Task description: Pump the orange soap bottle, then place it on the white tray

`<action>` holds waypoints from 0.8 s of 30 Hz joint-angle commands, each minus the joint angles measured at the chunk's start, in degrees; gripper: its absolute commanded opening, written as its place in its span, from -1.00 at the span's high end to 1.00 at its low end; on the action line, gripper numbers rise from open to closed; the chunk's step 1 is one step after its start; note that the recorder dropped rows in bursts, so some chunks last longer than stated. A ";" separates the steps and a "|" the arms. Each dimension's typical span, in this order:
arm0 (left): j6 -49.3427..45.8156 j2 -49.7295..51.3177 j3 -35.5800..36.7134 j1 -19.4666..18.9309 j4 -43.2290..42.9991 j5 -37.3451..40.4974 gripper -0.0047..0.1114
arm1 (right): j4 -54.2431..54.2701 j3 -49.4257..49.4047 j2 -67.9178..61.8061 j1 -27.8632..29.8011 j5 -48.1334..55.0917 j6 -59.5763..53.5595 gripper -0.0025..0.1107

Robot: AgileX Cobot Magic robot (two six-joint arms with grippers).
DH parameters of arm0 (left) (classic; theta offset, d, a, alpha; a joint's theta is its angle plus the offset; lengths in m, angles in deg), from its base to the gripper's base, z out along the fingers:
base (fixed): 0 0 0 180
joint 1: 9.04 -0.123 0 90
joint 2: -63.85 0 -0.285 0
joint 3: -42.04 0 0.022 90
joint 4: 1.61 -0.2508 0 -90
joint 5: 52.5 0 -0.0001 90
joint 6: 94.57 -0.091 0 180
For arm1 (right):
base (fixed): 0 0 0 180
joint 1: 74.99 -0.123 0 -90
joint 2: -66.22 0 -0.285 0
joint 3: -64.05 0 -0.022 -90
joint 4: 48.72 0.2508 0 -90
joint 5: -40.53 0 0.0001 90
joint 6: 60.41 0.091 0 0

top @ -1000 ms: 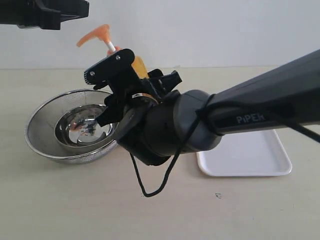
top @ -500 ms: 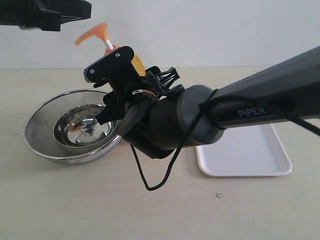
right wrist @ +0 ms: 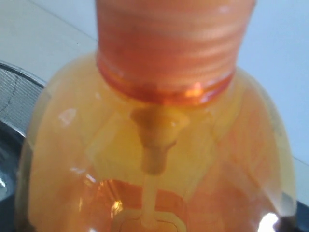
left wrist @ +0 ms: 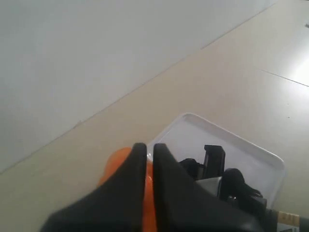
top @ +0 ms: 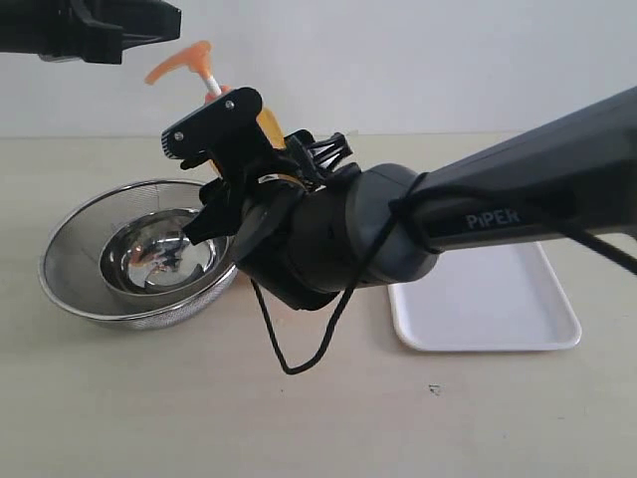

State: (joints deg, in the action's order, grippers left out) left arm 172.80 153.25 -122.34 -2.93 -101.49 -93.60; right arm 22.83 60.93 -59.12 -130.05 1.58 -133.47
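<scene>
The orange soap bottle (top: 270,123) is held off the table by my right gripper (top: 234,134), which is shut on its body; only its shoulder and its orange pump head (top: 183,61) on the white stem show past the arm. In the right wrist view the bottle (right wrist: 154,145) fills the frame up to its ribbed collar. My left gripper (top: 171,18) hangs shut just above the pump head, at the upper left. Its fingers (left wrist: 149,147) nearly meet, with the orange pump head (left wrist: 116,162) below them. The white tray (top: 537,319) lies flat on the right with nothing on it.
A round steel mesh strainer bowl (top: 70,289) sits on the table at the left, under the held bottle. A black cable (top: 289,363) dangles from my right arm. The left wrist view shows the tray (left wrist: 193,130) beyond my right gripper.
My right arm has shifted a little left and up with the bottle, bringing the pump head closer under the left gripper. The strainer bowl sits slightly further left. The left gripper has barely moved.
</scene>
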 commanded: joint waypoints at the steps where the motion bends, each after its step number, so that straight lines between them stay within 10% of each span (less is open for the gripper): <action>1: 0.49 2.12 0.25 0.65 -0.07 0.86 0.84 | -1.62 0.86 0.99 0.23 -2.84 -0.87 0.96; 24: -4.70 2.78 -3.15 1.92 1.54 2.39 0.84 | -1.26 0.86 0.99 0.23 -2.63 -1.10 0.96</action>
State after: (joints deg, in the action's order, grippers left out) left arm 169.11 156.58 -124.52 -1.23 -100.86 -92.10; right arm 23.58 60.96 -59.12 -129.90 1.22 -133.77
